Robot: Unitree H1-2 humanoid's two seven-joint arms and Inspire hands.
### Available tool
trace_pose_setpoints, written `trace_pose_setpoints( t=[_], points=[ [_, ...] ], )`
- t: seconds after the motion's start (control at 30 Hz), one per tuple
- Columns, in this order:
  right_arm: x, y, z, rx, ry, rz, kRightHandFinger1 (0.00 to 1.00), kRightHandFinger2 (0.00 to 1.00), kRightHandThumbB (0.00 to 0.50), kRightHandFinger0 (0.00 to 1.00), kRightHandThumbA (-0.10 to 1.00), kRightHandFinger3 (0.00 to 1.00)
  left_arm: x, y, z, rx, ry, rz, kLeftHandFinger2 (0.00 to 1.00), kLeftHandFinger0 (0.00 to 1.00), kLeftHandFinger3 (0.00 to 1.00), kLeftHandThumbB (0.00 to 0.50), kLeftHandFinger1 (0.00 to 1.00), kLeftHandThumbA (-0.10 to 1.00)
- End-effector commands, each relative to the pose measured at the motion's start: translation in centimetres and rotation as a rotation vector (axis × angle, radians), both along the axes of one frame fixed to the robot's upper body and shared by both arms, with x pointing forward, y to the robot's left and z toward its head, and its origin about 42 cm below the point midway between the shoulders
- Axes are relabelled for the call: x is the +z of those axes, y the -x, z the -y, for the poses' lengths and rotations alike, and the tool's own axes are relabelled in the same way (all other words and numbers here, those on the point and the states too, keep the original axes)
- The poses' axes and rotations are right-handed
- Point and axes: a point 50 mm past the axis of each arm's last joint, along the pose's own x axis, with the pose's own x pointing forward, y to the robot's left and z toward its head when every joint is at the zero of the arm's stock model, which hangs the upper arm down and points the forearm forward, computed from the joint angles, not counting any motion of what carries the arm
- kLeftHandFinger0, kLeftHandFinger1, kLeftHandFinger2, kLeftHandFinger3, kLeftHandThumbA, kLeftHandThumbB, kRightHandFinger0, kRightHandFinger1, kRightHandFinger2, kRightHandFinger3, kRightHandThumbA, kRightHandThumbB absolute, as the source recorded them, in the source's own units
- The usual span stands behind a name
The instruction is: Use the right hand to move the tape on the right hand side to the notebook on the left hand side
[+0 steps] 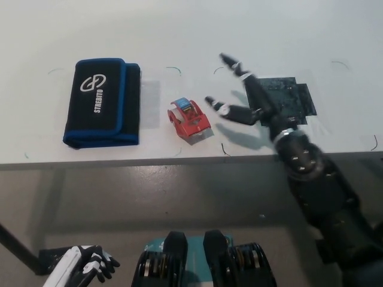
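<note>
The tape (190,118), a red dispenser with a blue roll, lies on the white table (197,36) between the notebook and my right hand. The notebook (102,101), a black case with blue edging and a white logo, lies to the tape's left, a short gap apart. My black right hand (242,98) hovers open to the right of the tape with fingers spread, holding nothing and not touching the tape. My white left hand (90,263) hangs low at the lower left, below the table edge.
A black square patch (281,101) marks the table at the right, partly under my right hand. Thin pen arcs (173,69) are drawn on the surface. The table's front edge (179,161) runs across the picture's middle.
</note>
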Motion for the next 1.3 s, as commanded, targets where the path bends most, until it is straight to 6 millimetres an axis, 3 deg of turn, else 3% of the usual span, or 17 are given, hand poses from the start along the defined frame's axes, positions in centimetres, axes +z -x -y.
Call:
trace_pose_setpoints(
  t=[0.0,0.07,0.1,0.17,0.2,0.23,0.27,0.4,0.43,0.57,0.63,0.7,0.77,0.87,1.1,1.13,1.27],
  points=[
    [5.3,1.5,2.6,0.029,-0.019,0.108,1.00,1.00,0.234,1.00,0.70,1.00,0.8,-0.2,-0.3,-0.016,-0.002,0.033,0.48,0.40,0.65,0.150,0.39,0.83],
    [6.7,4.1,4.6,0.018,0.004,0.177,1.00,1.00,0.218,1.00,0.71,1.00,0.8,-0.2,-0.3,-0.013,-0.009,0.032,0.47,0.40,0.65,0.155,0.39,0.83],
    [6.7,4.2,4.6,0.018,0.005,0.179,1.00,1.00,0.217,1.00,0.71,1.00,0.8,-0.2,-0.3,-0.012,-0.009,0.032,0.47,0.39,0.65,0.155,0.39,0.83],
    [7.0,6.9,6.1,0.014,0.033,0.221,1.00,1.00,0.188,1.00,0.71,1.00,1.0,-0.3,-0.3,-0.018,-0.006,0.033,0.47,0.40,0.64,0.146,0.39,0.82],
    [6.8,7.7,6.6,0.010,0.042,0.228,1.00,1.00,0.253,1.00,0.76,1.00,1.1,-0.5,-0.4,-0.024,-0.010,0.034,0.47,0.40,0.64,0.146,0.39,0.81],
    [6.4,9.0,7.1,0.005,0.035,0.230,1.00,1.00,0.200,1.00,0.75,1.00,1.3,-0.7,-0.6,-0.030,-0.017,0.039,0.48,0.40,0.64,0.146,0.39,0.81],
    [6.1,10.5,7.7,-0.001,0.053,0.229,1.00,1.00,0.193,1.00,0.76,1.00,1.4,-0.8,-0.7,-0.033,-0.022,0.043,0.48,0.40,0.64,0.144,0.39,0.81],
    [3.7,15.7,9.5,-0.025,0.075,0.217,1.00,1.00,0.166,1.00,0.70,1.00,1.6,-1.3,-0.9,-0.043,-0.036,0.039,0.48,0.40,0.65,0.160,0.39,0.82],
    [2.2,18.1,10.2,-0.035,0.069,0.146,1.00,1.00,0.176,1.00,0.70,1.00,1.6,-1.2,-0.9,-0.040,-0.036,0.035,0.48,0.40,0.65,0.164,0.39,0.83],
    [-0.3,20.7,11.1,-0.047,0.013,0.080,1.00,1.00,0.143,1.00,0.64,1.00,1.9,-1.3,-0.9,-0.039,-0.040,0.045,0.47,0.39,0.65,0.150,0.38,0.84],
    [-2.1,22.6,12.0,-0.067,0.018,0.034,1.00,1.00,0.107,1.00,0.76,1.00,1.7,-1.5,-0.8,-0.040,-0.041,0.041,0.47,0.40,0.65,0.141,0.39,0.83],
    [-3.2,23.8,12.4,-0.080,0.032,0.005,1.00,1.00,0.119,1.00,0.79,1.00,1.5,-1.4,-0.8,-0.043,-0.053,0.040,0.48,0.41,0.66,0.143,0.40,0.86],
    [-4.1,25.7,12.9,-0.097,0.037,-0.028,1.00,1.00,0.087,1.00,0.84,1.00,1.4,-1.4,-0.7,-0.040,-0.048,0.032,0.48,0.40,0.66,0.148,0.39,0.85],
    [-4.8,27.7,13.3,-0.102,0.069,-0.061,1.00,1.00,0.099,1.00,0.87,1.00,1.1,-1.1,-0.8,-0.034,-0.039,0.023,0.48,0.40,0.66,0.153,0.39,0.85],
    [-7.3,28.4,13.5,-0.132,0.111,-0.149,1.00,1.00,0.114,1.00,0.91,1.00,0.6,-0.6,-0.7,-0.029,-0.028,0.003,0.48,0.36,0.67,0.158,0.39,0.84],
    [-7.5,28.4,13.4,-0.129,0.113,-0.151,1.00,1.00,0.096,1.00,0.91,1.00,0.6,-0.6,-0.7,-0.030,-0.026,0.006,0.48,0.36,0.66,0.154,0.39,0.84],
    [-8.5,28.6,13.1,-0.102,0.150,-0.179,1.00,1.00,0.098,1.00,0.91,1.00,0.0,0.9,-0.9,-0.013,-0.011,-0.013,0.49,0.38,0.66,0.158,0.40,0.82]
  ],
)
